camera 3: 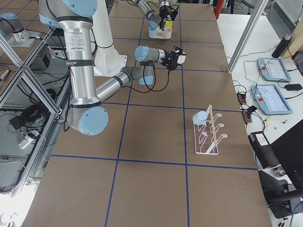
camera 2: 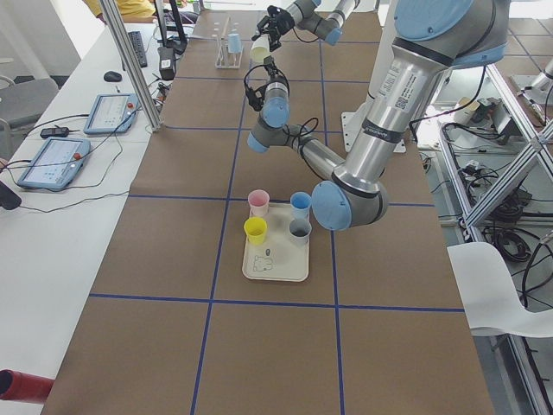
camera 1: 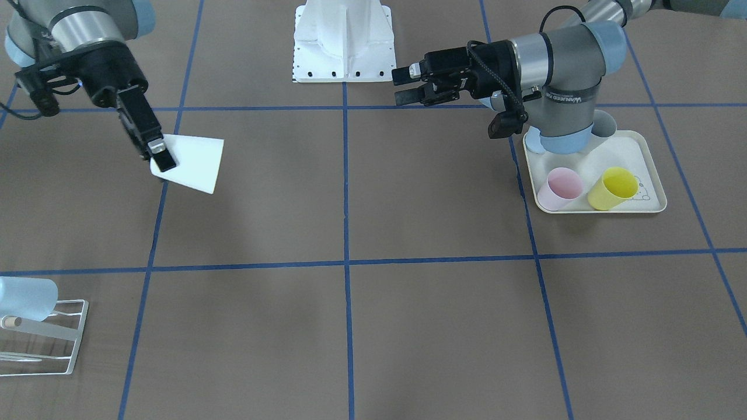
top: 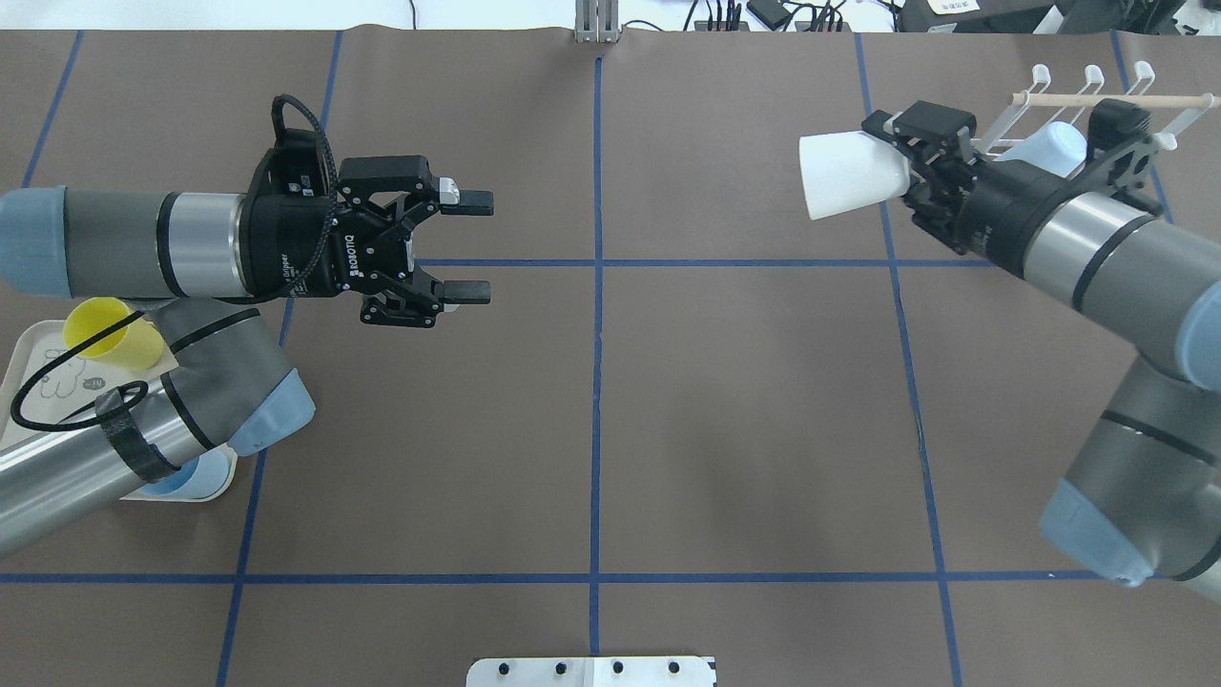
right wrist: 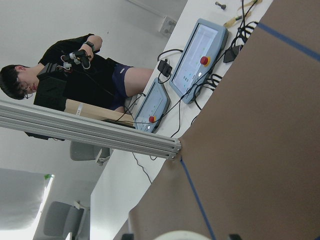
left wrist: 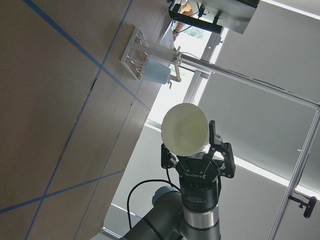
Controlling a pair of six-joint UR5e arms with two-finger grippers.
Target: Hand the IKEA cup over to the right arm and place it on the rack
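Nearest the robot: white mounting plate (top: 591, 671) at the near edge of the table (top: 763, 401), brown-covered and crossed by blue tape lines.

On the robot's left side, close in: cream tray (camera 1: 633, 153) with a rabbit drawing. Carries four upright cups: pink cup (camera 1: 560, 186), yellow cup (camera 1: 613, 188), blue cup (camera 2: 300, 204) and a darker cup (camera 2: 299, 230).

Farther out, left of the centre line: left gripper (top: 474, 245). Hangs above the table with fingers spread wide and nothing between them. Points across toward the right gripper (top: 904, 164) and stands well apart from the cup held there.

Farther still, on the robot's right side: right gripper, closed firmly on the narrow base end of the white IKEA cup (top: 844, 176). Holds it clear of the table, tipped onto its side, open mouth turned toward the left gripper and seen almost straight-on from the left wrist camera. Not on the rack: apart from it, toward the table's centre.

At the far edge: white wire rack (top: 1111, 98) with a light wooden rod along its top. Bears one pale blue cup (top: 1054, 145), resting slanted on it.

Beyond the table, in the right wrist view: two touchscreen pendants (right wrist: 197, 62) with red buttons on a white bench (right wrist: 125, 200), and a standing person (right wrist: 75, 75) in dark clothes.
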